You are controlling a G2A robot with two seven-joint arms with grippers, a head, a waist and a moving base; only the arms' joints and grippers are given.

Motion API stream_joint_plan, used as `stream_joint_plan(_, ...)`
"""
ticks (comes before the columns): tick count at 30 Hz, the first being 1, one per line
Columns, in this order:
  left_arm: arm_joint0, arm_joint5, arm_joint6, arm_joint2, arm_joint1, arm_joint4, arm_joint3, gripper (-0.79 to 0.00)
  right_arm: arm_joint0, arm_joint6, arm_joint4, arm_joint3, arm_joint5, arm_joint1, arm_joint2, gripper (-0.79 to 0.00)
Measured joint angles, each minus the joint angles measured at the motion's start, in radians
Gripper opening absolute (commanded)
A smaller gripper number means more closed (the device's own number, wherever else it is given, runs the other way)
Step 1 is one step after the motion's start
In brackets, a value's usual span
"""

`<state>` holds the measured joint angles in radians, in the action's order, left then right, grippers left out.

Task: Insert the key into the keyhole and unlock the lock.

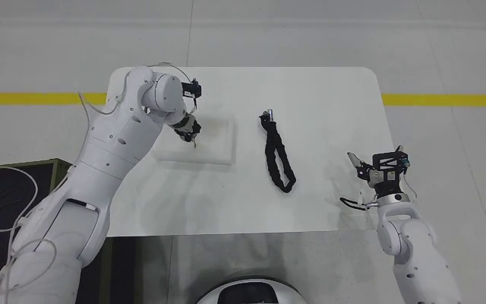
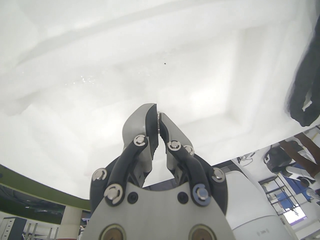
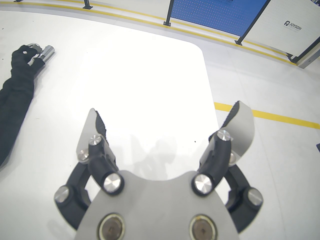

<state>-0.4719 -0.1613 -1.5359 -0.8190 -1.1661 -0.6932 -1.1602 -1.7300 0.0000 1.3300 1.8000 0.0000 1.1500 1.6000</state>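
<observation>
Key [image 2: 158, 123]: a thin metal edge shows between the pads of the left gripper [image 1: 188, 133], whose jaws are closed on it, over the foam pad [image 1: 216, 148] at the left of the table [image 1: 326, 87]. Blade direction is not readable, as the pads hide most of it.

Lock [image 1: 278, 158]: black-sleeved chain lying flat mid-table, apart from both grippers. Its long axis runs roughly away from the robot, with the near end bent slightly right. The metal cylinder [image 3: 47, 51] sits at the far end, the end closest to the left gripper. From those jaws the cylinder lies to the right, at about the same depth on the table. Which face carries the keyhole cannot be told.

Right gripper [image 3: 166, 111]: jaws wide apart and holding nothing, at the table's right edge, farther from the cylinder than the left one.

Judgement: key in hand, insertion not begun. The next move is likely a carry rightward to the cylinder, with the key lined up on the cylinder's axis. The loose lock may slide unless the right gripper steadies it.
</observation>
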Motion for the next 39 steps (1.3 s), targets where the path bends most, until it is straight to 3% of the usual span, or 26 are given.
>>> stream_joint_plan(9, 0.034, -0.115, 0.000, 0.056, 0.041, -0.031, -0.131, -0.785, 0.000, 0.000, 0.000, 0.000, 0.000, 0.000, 0.000, 0.000)
stream_joint_plan(12, 0.017, -0.128, 0.004, -0.021, 0.064, 0.015, -0.193, -0.785, 0.000, 0.000, 0.000, 0.000, 0.000, 0.000, 0.000, 0.000)
stream_joint_plan(14, -0.032, -0.134, 0.055, -0.115, 0.081, 0.083, -0.244, -0.785, 0.000, 0.000, 0.000, 0.000, 0.000, 0.000, 0.000, 0.000)
stream_joint_plan(18, -0.186, 0.013, 0.232, -0.329, 0.107, 0.348, -0.246, -0.785, 0.000, 0.000, 0.000, 0.000, 0.000, 0.000, 0.000, 0.000)
stream_joint_plan(22, -0.312, 0.257, 0.306, -0.497, 0.115, 0.703, -0.123, -0.785, 0.000, 0.000, 0.000, 0.000, 0.000, 0.000, 0.000, 0.000)
stream_joint_plan(25, -0.331, 0.386, 0.251, -0.538, 0.114, 0.895, -0.025, -0.785, 0.000, 0.000, 0.000, 0.000, 0.000, 0.000, 0.000, 0.000)
stream_joint_plan(28, -0.325, 0.449, 0.163, -0.546, 0.113, 1.021, 0.055, -0.785, 0.000, 0.000, 0.000, 0.000, 0.000, 0.000, 0.000, 0.000)
stream_joint_plan(39, -0.324, 0.449, 0.154, -0.545, 0.113, 1.034, 0.063, -0.785, -0.016, 0.008, -0.029, 0.033, -0.033, 0.000, 0.005, 0.000)
